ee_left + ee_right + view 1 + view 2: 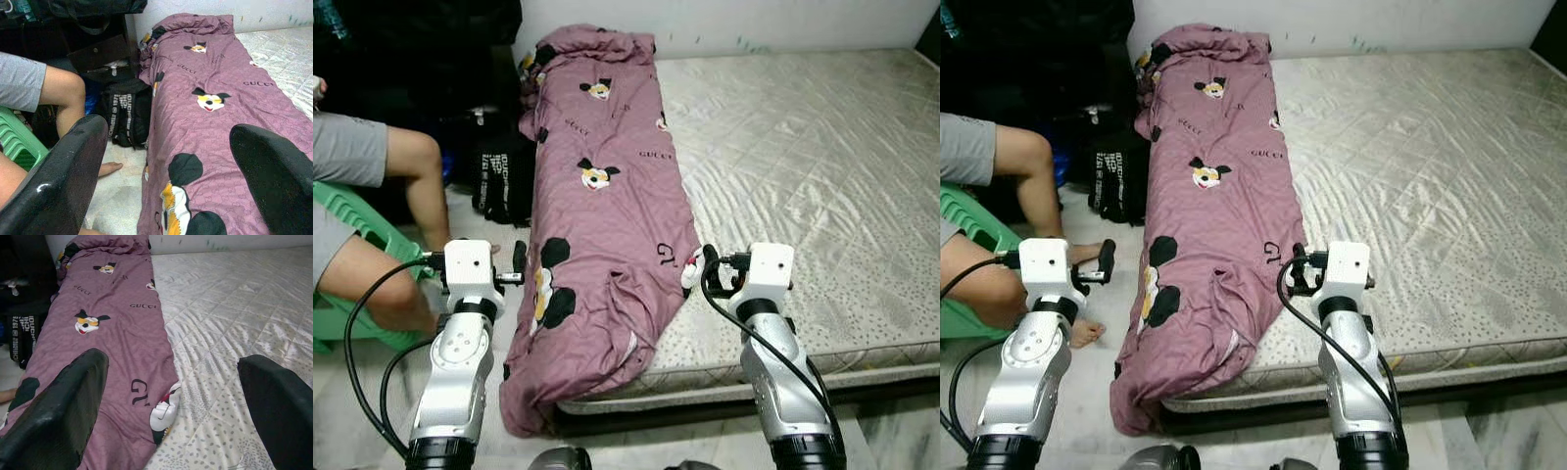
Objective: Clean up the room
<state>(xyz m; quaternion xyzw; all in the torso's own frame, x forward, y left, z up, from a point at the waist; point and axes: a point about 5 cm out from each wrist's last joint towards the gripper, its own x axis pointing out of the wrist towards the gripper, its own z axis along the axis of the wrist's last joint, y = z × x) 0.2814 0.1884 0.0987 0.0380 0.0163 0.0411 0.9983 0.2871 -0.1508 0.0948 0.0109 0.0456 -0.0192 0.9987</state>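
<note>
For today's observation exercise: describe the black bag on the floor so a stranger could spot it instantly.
Start at the mattress and its mauve cartoon-print blanket. The black bag stands on the floor beside the blanket's edge. White lettering on its front sets it apart from the dark furniture behind.

A mauve blanket (602, 225) printed with black-eared cartoon mice and dark lettering is being shown on a cream quilted mattress (803, 186). A green chair (347, 230) and a black white-lettered bag (504, 176) are being displayed alongside.
</note>
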